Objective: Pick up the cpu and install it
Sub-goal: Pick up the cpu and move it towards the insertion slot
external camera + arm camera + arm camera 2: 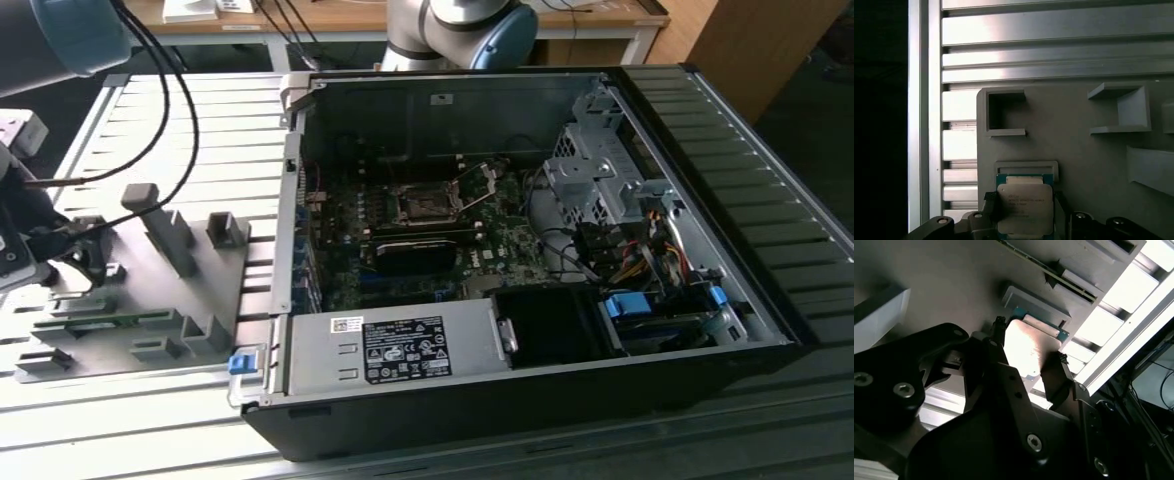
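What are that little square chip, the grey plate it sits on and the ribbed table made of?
The cpu has a bare-metal-looking top, silver-grey and glaring under the light, on a green rim, likely circuit board. The fixture plate seems matte grey plastic, dull and uniform. The table looks like aluminium: bright, reflective ribbed slats.

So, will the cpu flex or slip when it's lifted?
Probably stiff: the cpu is a flat, metal-topped square. Its shiny top looks smooth, so it may slip. It looks thin, likely light, seated in the grey fixture at the gripper.
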Motion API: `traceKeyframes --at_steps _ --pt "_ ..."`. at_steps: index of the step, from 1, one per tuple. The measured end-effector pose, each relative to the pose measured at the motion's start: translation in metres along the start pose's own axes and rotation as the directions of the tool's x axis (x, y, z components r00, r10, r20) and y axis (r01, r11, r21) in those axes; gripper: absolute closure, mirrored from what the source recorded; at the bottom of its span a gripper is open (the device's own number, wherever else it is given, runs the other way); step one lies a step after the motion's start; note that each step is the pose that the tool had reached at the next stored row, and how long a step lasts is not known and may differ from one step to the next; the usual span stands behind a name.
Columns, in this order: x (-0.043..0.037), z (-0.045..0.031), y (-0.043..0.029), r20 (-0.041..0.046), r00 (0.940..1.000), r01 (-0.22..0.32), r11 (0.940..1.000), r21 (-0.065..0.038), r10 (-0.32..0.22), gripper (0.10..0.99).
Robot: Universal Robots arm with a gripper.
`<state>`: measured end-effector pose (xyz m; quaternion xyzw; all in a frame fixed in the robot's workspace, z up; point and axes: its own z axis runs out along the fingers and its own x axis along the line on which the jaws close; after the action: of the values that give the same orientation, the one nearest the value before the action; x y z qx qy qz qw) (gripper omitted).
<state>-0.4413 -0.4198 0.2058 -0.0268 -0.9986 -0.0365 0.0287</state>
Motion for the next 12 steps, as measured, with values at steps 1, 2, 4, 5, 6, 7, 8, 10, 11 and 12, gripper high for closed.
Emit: traceKeyframes --at_steps 1,2,4,5,6,7,8,10,11,12 --pt "0.0001 -0.0021 0.0001 -0.0002 1.0000 0.000 1.0000 0.000 0.000 0.549" --pt "0.0002 -0.0037 0.0002 -0.0001 1.0000 0.000 1.0000 0.000 0.000 0.549" --pt "0.0004 -0.0063 0.0004 -0.0001 1.0000 0.000 1.0000 0.000 0.000 0.549" --pt "0.0004 -0.0067 0.0005 0.0000 1.0000 0.000 1.0000 0.000 0.000 0.549" --pt "0.0004 -0.0066 0.0005 0.0002 1.0000 0.000 1.0000 0.000 0.000 0.549" --pt "0.0003 -0.0067 0.0005 0.0004 1.0000 0.000 1.0000 0.000 0.000 0.549" --pt "0.0004 -0.0072 0.0005 -0.0001 1.0000 0.000 1.0000 0.000 0.000 0.549" --pt "0.0005 -0.0086 0.0006 -0.0004 1.0000 0.000 1.0000 0.000 0.000 0.549" --pt "0.0006 -0.0095 0.0007 -0.0001 1.0000 0.000 1.0000 0.000 0.000 0.549" --pt "0.0006 -0.0104 0.0007 0.0001 1.0000 0.000 1.0000 0.000 0.000 0.549"
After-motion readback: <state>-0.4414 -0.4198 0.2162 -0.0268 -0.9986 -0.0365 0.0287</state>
